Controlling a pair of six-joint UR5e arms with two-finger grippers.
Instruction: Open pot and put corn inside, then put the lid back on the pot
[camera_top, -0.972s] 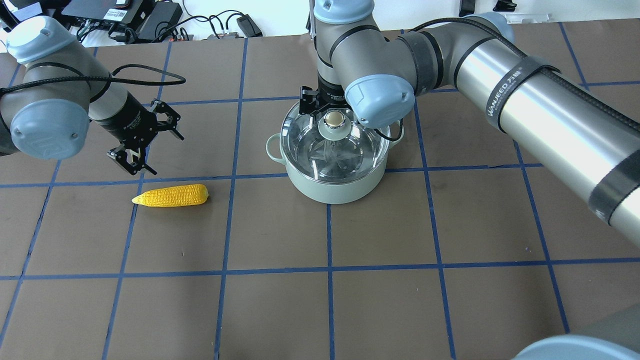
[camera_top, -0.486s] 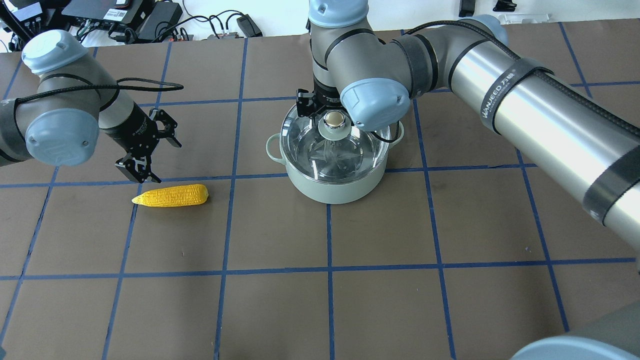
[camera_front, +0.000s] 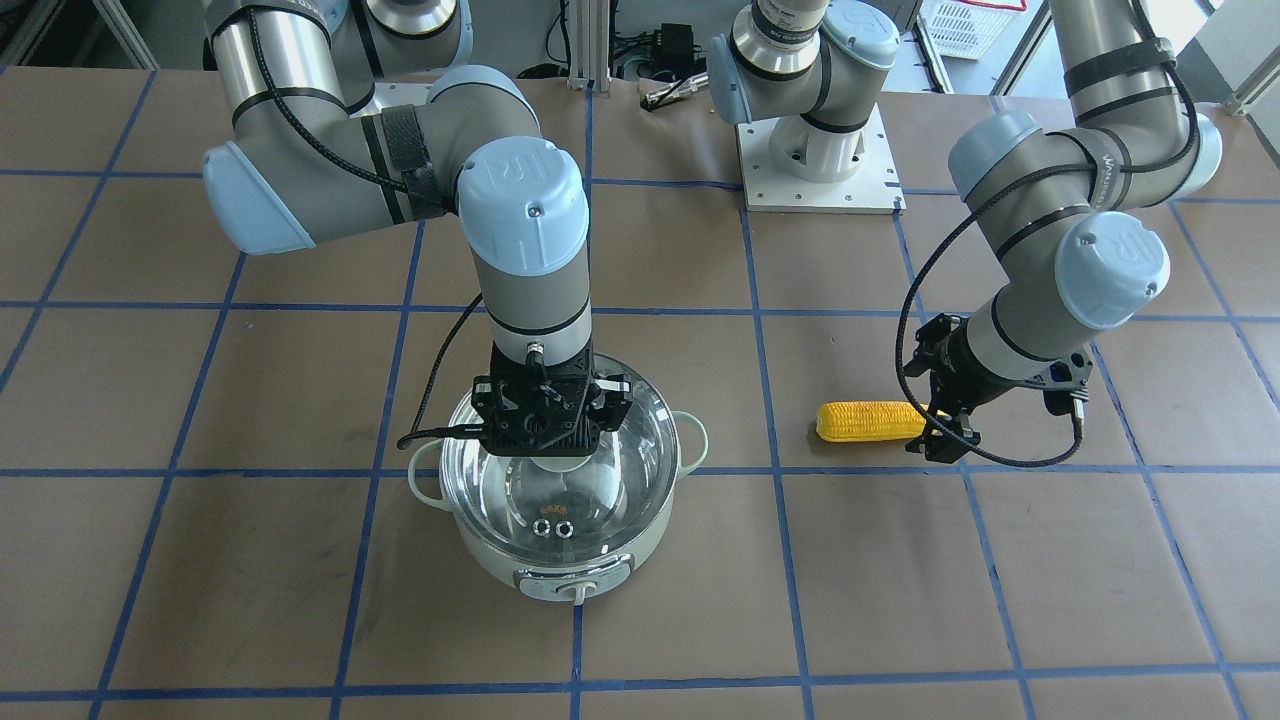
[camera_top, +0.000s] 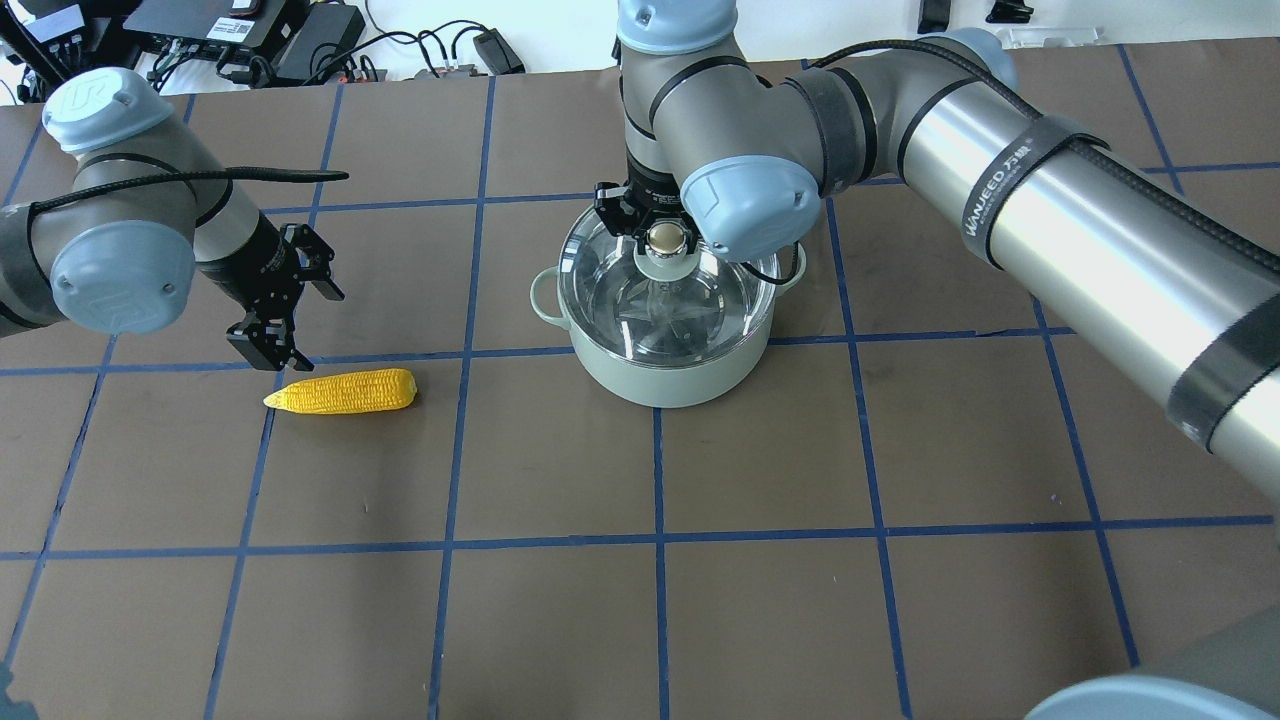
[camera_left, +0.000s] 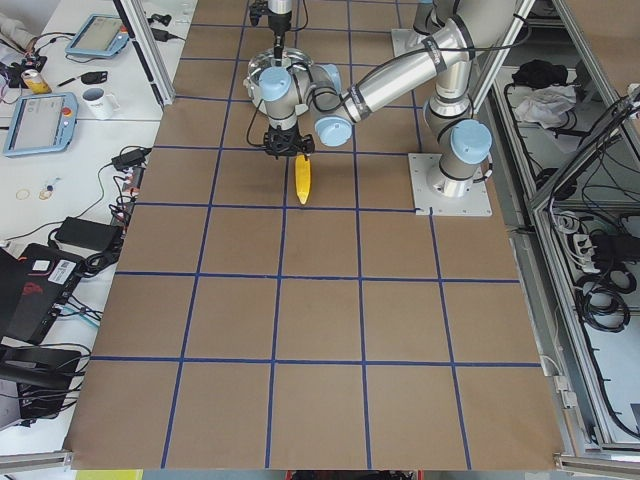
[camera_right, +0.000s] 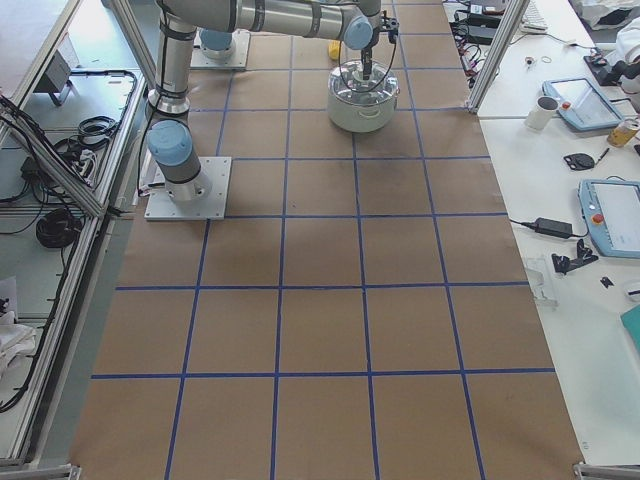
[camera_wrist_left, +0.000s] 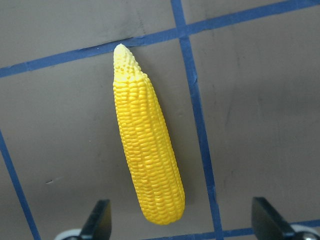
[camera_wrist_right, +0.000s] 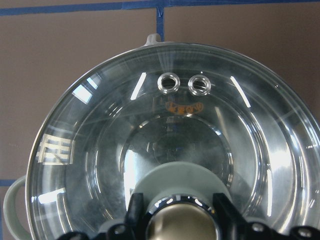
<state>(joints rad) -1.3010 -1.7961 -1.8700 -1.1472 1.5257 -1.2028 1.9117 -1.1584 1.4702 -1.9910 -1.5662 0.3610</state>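
The yellow corn (camera_top: 345, 391) lies on the table left of the pot, its pointed end to the left. It also shows in the front view (camera_front: 865, 421) and the left wrist view (camera_wrist_left: 147, 155). My left gripper (camera_top: 300, 325) is open, just behind the corn's pointed end and above it; its fingertips (camera_wrist_left: 97, 220) stand wide apart. The mint-green pot (camera_top: 660, 375) stands mid-table with the glass lid (camera_top: 690, 300) on it. My right gripper (camera_wrist_right: 180, 210) is over the lid (camera_wrist_right: 150, 125), its fingers tight against both sides of the beige knob (camera_top: 668, 238).
Brown table with blue tape grid. The pot's control panel (camera_front: 572, 588) faces away from the robot. The right arm's long link (camera_top: 1050, 220) crosses above the table's right half. Cables and power supplies (camera_top: 250, 30) lie beyond the far edge.
My left gripper has moved down toward the corn's pointed end, still open. My right gripper has settled lower and closed in around the lid's knob. The lid and corn have not moved.
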